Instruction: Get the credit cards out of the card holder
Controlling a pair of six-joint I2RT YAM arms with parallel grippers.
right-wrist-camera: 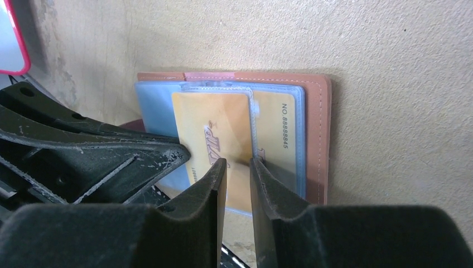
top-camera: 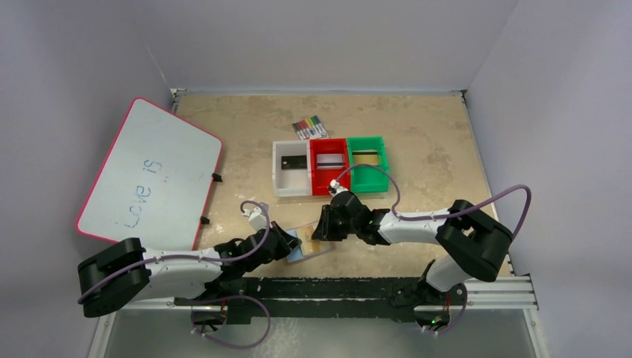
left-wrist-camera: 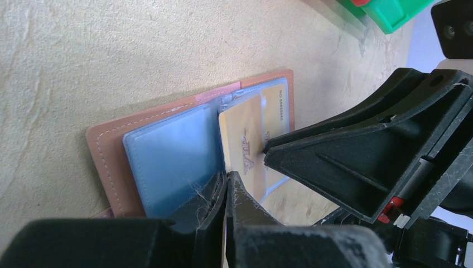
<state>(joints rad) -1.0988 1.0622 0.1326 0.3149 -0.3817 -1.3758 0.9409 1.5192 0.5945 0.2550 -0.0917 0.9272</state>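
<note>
An open tan card holder [top-camera: 309,245] is laid flat on the table [top-camera: 432,149] between both grippers. The left gripper [left-wrist-camera: 226,187] is pressed together over the holder's middle. The right gripper [right-wrist-camera: 238,167] is narrowly parted, its tips set on a gold credit card [right-wrist-camera: 212,134] jutting from its pocket.

Card holder [left-wrist-camera: 111,151], tan-brown with a stitched border, lying open and flat on a beige mottled table [left-wrist-camera: 111,50]; left clear pocket bluish, right pocket containing a second gold card [left-wrist-camera: 277,109] with printed numerals. One gold credit card [left-wrist-camera: 242,139] lies part-way out over the middle. Left gripper [left-wrist-camera: 226,192], jaws pressed together, at the jutting gold card's left edge; right gripper [left-wrist-camera: 273,153], fingertip touching the gold credit card; green bin [left-wrist-camera: 399,14] at the upper right corner.
</note>
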